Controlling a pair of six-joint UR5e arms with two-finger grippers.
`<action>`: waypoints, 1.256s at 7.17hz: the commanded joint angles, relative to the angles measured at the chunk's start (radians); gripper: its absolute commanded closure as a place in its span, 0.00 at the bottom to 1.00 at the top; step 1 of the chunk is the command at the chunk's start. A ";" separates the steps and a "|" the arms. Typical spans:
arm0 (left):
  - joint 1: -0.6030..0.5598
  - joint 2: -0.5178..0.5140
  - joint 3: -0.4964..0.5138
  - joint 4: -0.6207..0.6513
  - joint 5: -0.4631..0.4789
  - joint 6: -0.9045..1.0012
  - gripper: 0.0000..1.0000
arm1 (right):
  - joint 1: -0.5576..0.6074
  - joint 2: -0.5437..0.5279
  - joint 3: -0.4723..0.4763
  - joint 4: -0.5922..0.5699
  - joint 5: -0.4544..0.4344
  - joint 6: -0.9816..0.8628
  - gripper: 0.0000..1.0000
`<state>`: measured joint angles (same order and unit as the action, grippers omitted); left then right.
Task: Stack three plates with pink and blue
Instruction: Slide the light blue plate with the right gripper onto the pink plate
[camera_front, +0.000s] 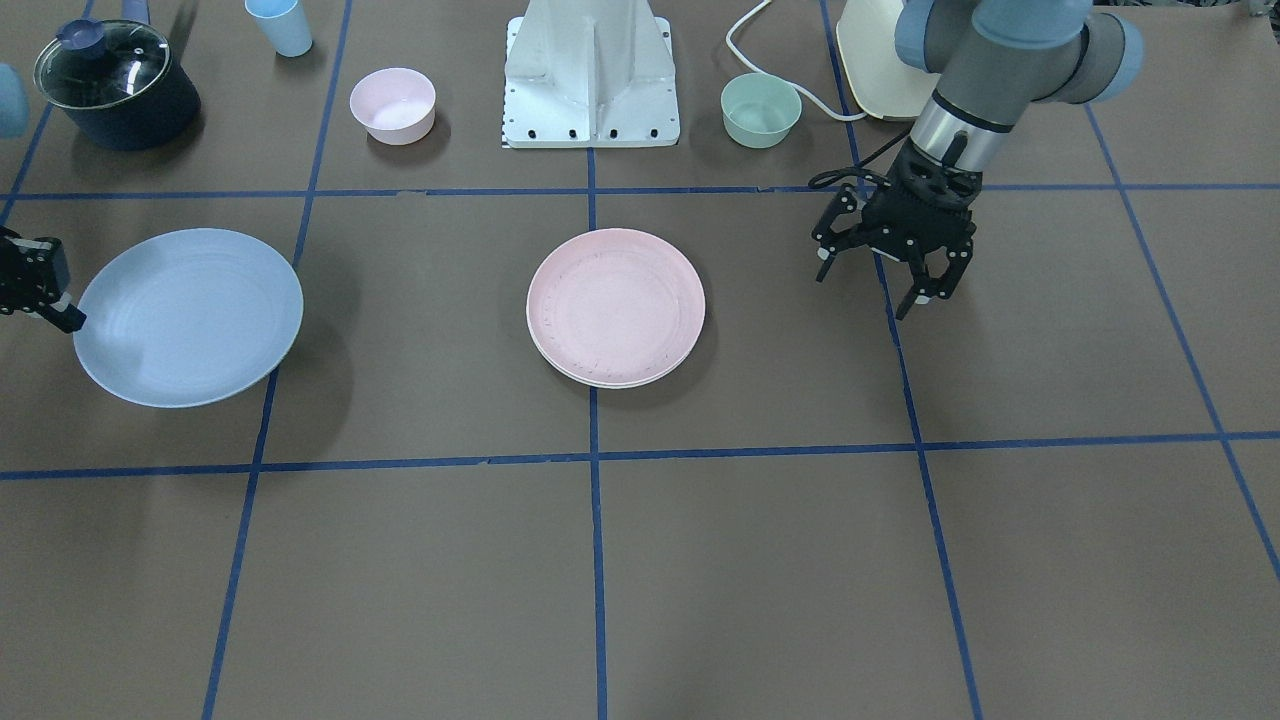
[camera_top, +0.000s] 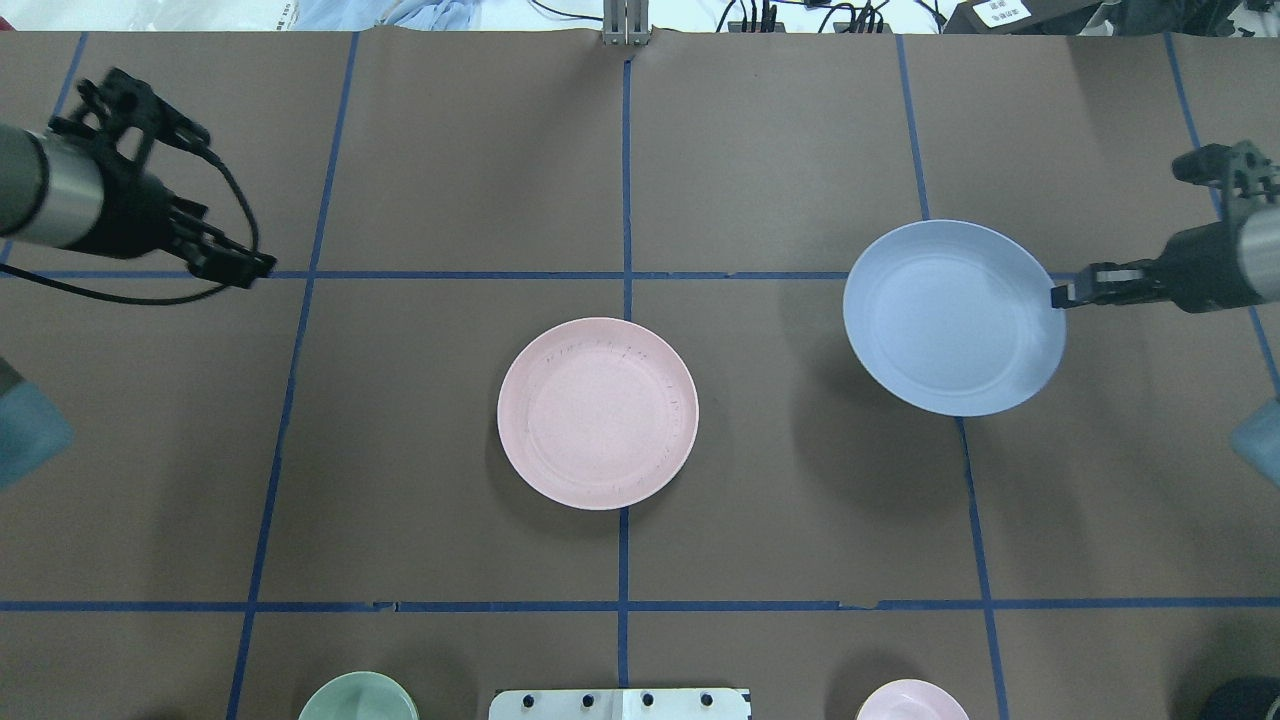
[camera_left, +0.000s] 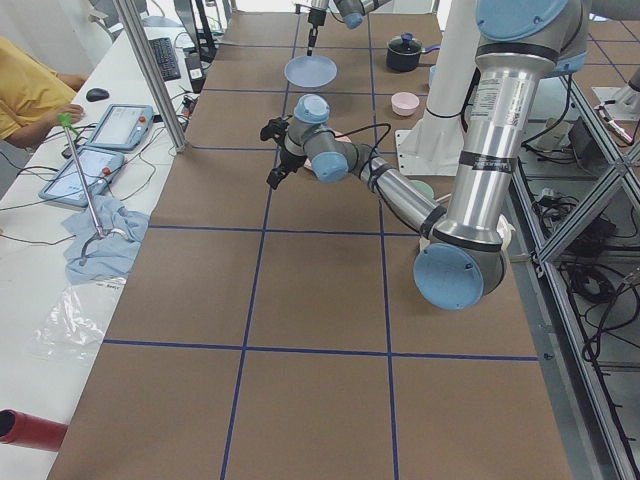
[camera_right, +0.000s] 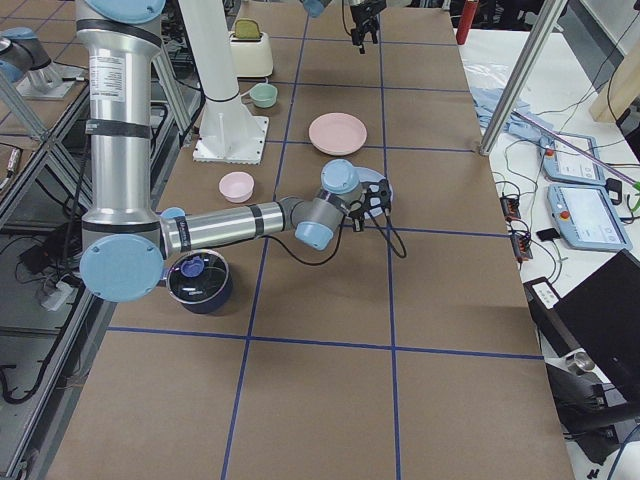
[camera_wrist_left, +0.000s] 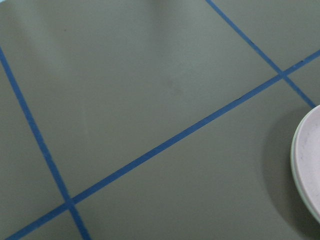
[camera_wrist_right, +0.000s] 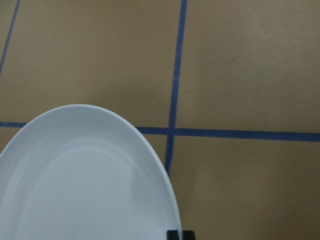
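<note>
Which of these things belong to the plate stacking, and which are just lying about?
Job: pink plate, cream plate beneath it, blue plate in the right gripper.
Lying about: lidded pot, blue cup, pink bowl, green bowl, toaster.

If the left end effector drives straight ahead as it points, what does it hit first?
Probably bare table by the blue tape line; the pink plate lies off to one side. Height is unclear.

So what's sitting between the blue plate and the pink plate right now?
Nothing. In the overhead view only bare brown table separates the blue plate from the pink plate, apart from a shadow.
</note>
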<state>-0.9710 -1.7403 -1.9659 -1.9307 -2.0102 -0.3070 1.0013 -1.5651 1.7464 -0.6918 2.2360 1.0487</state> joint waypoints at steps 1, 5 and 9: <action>-0.241 0.054 0.042 0.047 -0.088 0.348 0.00 | -0.117 0.156 0.017 -0.108 -0.092 0.153 1.00; -0.469 0.159 0.208 0.045 -0.216 0.589 0.00 | -0.390 0.393 0.143 -0.509 -0.403 0.333 1.00; -0.503 0.162 0.234 0.044 -0.223 0.582 0.00 | -0.581 0.448 0.110 -0.538 -0.614 0.404 1.00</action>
<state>-1.4726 -1.5785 -1.7322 -1.8890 -2.2320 0.2748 0.4544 -1.1340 1.8712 -1.2202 1.6554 1.4468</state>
